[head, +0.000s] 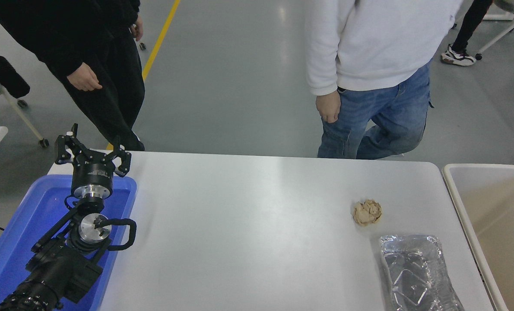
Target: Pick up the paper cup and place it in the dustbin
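The cream-beige dustbin (455,196) stands at the table's right edge, cut off by the picture's right side. The paper cup is not in view; the visible part of the bin's inside shows no cup. My left gripper (92,149) is open and empty, parked above the far end of the blue tub (23,233) at the lower left. My right arm and gripper are out of view.
A crumpled brown paper ball (367,212) lies on the white table (248,224) at the right. A silver foil tray (417,272) lies near the front right. A person in a white top (369,65) and a person in black (97,65) stand at the far side.
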Motion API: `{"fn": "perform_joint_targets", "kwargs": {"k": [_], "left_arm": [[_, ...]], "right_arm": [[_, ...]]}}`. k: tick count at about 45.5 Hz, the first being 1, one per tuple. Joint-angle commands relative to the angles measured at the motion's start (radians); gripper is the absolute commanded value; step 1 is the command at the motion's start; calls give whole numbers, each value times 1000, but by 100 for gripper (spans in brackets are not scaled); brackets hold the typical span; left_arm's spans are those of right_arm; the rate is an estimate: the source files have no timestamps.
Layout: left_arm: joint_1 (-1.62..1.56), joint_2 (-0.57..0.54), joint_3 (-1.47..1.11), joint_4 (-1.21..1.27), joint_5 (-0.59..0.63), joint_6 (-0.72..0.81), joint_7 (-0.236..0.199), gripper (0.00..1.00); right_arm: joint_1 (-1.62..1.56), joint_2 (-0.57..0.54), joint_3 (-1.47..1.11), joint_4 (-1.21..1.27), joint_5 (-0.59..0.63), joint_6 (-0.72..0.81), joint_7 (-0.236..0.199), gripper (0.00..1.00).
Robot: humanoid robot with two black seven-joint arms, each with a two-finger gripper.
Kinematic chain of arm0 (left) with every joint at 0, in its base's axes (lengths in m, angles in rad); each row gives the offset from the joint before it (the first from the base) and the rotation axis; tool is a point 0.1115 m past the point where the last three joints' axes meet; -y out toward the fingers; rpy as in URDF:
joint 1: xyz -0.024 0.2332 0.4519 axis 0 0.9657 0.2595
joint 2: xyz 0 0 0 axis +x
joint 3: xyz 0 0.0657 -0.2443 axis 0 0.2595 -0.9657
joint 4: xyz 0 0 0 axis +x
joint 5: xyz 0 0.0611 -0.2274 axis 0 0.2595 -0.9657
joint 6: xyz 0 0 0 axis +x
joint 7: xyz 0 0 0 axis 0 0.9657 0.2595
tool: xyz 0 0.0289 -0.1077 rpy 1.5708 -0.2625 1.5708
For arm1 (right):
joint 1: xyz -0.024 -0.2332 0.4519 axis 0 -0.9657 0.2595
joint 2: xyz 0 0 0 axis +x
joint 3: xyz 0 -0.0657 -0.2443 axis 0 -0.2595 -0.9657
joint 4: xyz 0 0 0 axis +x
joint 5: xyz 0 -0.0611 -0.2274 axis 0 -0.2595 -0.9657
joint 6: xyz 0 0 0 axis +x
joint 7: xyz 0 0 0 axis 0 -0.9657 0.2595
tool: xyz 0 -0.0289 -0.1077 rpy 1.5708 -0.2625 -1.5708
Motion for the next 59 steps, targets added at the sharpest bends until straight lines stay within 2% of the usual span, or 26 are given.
{"fn": "perform_joint_targets", "kwargs": {"k": [1, 14, 21, 25, 33, 46, 59], "left_arm": [[0, 0, 0, 0, 0, 0, 0, 99], [0, 0, 0, 0, 0, 0, 0, 99], [0, 0, 0, 0, 0, 0, 0, 99], [0, 0, 0, 0, 0, 0, 0, 99], [0, 0, 0, 0, 0, 0, 0, 99], [0, 0, 0, 0, 0, 0, 0, 99], [0, 0, 0, 0, 0, 0, 0, 99]], "right_arm": [[339, -65, -348, 197, -14, 1, 6, 100], [666, -52, -658, 309, -22, 13, 25, 100], [847, 10, -819, 392, -93, 13, 25, 100], [997, 88, -984, 447, -103, 13, 29, 100], [1237, 299, -1192, 538, -102, 15, 92, 100], [1412, 606, -1166, 612, -100, 110, 92, 100], [1495, 761, -1019, 665, -97, 314, 92, 100]]}}
